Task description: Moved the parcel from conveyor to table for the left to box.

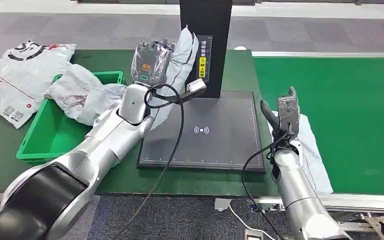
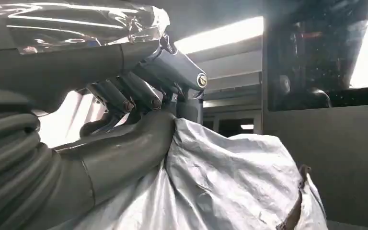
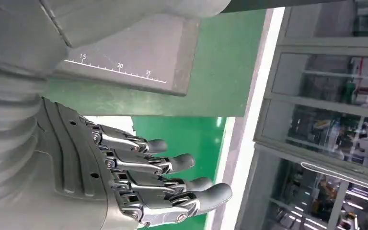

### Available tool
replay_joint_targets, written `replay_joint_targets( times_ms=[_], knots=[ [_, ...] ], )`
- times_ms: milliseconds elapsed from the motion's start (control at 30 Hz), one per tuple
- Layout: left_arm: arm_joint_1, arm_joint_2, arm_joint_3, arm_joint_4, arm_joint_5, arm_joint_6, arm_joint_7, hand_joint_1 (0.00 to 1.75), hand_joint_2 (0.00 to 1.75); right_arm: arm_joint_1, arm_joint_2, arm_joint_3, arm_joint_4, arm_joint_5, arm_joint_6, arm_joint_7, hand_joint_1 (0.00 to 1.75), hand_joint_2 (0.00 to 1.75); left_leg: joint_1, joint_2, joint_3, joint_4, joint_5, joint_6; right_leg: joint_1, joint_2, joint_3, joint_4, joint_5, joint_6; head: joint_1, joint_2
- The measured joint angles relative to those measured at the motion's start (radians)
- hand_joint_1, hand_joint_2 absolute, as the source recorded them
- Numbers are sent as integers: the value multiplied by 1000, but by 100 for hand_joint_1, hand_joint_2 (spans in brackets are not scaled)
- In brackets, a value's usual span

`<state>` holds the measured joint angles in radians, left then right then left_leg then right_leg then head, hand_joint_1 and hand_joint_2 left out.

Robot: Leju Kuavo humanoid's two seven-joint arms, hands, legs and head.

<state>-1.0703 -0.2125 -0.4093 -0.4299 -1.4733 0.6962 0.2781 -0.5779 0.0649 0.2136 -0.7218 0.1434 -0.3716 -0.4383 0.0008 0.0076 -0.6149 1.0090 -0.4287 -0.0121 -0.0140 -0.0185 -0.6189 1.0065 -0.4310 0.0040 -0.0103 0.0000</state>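
Note:
My left hand, wrapped in clear film, grips a grey plastic parcel and holds it upright in front of the black scanner post. In the left wrist view the thumb and fingers clamp the crinkled grey parcel. My right hand stands open with its fingers spread, holding nothing, at the near edge of the green conveyor. A second pale parcel lies flat on the belt just beneath and beside that hand.
The black scanning pad with a ruler edge lies mid-table. A green bin at the left holds a white bagged parcel. More white printed bags lie at the far left of the table.

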Motion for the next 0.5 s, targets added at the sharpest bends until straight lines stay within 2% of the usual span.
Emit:
replay_joint_targets(
  times_ms=[500],
  knots=[
    [0,0,0,0,-1,0,0,175,175,2,0,0,-3,0,0,0,0,175,0,0,0,0,0,0,0,0,0,0,0,0,0,0]
  ],
)
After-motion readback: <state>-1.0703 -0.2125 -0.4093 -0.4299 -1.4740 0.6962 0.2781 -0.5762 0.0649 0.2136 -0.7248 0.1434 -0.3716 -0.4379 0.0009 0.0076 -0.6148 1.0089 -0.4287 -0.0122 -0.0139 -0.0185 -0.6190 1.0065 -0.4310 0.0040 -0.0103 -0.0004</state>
